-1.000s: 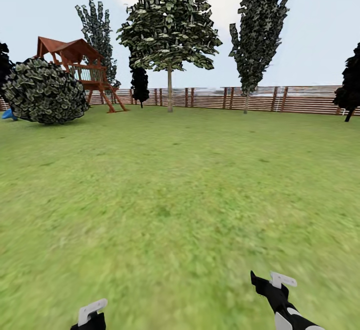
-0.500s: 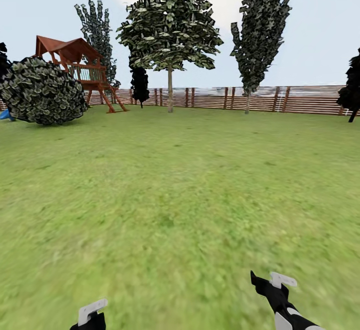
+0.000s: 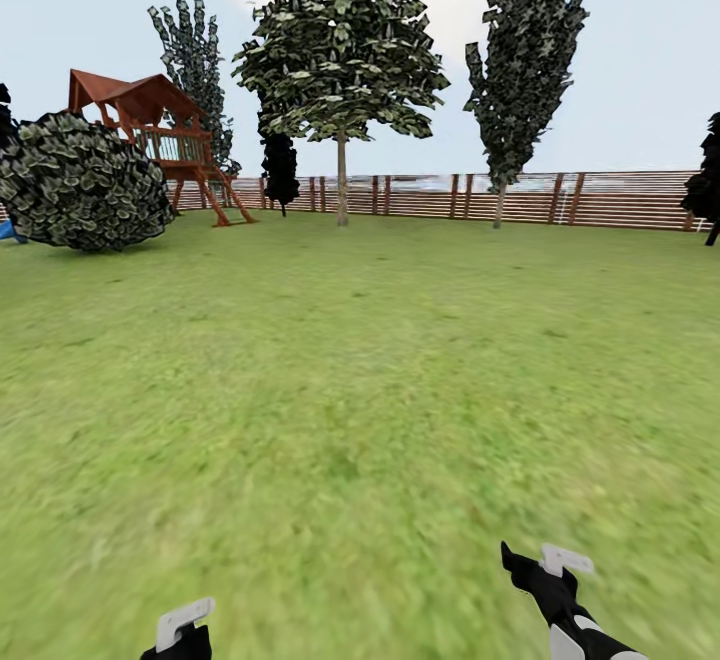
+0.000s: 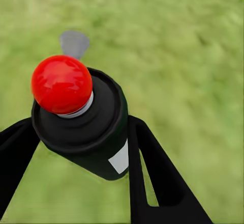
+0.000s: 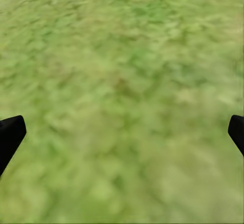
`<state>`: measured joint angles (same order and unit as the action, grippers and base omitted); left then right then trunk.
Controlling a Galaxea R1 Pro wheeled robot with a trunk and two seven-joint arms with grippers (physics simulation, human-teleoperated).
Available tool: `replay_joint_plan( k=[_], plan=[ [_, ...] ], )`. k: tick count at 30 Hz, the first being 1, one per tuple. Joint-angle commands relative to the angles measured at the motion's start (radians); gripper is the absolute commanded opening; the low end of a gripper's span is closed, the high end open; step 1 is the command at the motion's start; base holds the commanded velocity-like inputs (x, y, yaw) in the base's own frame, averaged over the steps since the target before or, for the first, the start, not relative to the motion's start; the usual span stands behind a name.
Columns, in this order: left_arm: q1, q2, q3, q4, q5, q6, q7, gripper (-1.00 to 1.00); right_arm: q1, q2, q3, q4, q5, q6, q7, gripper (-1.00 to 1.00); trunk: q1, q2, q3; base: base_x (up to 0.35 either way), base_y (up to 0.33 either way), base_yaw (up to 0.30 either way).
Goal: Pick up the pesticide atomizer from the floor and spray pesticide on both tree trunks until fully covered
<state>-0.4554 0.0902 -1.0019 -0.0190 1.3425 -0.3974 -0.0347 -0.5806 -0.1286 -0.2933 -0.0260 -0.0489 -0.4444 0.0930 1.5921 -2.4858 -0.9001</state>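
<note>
Head view: the robot faces a wide lawn [image 3: 360,390] ringed by a slatted wooden fence [image 3: 560,200], with a broad-crowned tree [image 3: 340,50] and a narrower one [image 3: 525,50] standing well apart at the far side, a round bush [image 3: 85,180] and a red-roofed play tower [image 3: 150,130] to the left. The left gripper [image 3: 182,630] and right gripper [image 3: 548,570] hang low over the grass.

Left wrist view: the left gripper [image 4: 79,142] is clamped on the pesticide atomizer [image 4: 86,127], one dark finger on each side of its black body. The can's long axis runs across the fingers, its red tip [image 4: 62,84] pointing up toward the wrist camera.

Right wrist view: the right gripper's fingertips [image 5: 10,135] sit wide apart, nothing between them, over bare grass.

With the sprayer in hand, the job now appears to be reaching a trunk; driving close and squaring the nozzle to the bark before spraying should help coverage.
</note>
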Motion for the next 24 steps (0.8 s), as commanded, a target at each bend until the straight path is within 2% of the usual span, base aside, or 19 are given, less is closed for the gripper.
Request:
replay_joint_plan(
  k=[1,24],
  plan=[
    [0.0,0.0,-0.006,-0.001,0.01,-0.001,-0.004,-1.0,-0.001,0.0,-0.007,0.001,-0.005,-0.004,0.01,1.0,0.0,0.0,-0.001,0.328,0.13,0.0],
    [0.0,0.0,-0.006,-0.001,0.01,-0.001,-0.004,-1.0,-0.001,0.0,-0.007,0.001,-0.005,-0.004,0.01,1.0,0.0,0.0,-0.001,0.328,0.13,0.0]
  ],
)
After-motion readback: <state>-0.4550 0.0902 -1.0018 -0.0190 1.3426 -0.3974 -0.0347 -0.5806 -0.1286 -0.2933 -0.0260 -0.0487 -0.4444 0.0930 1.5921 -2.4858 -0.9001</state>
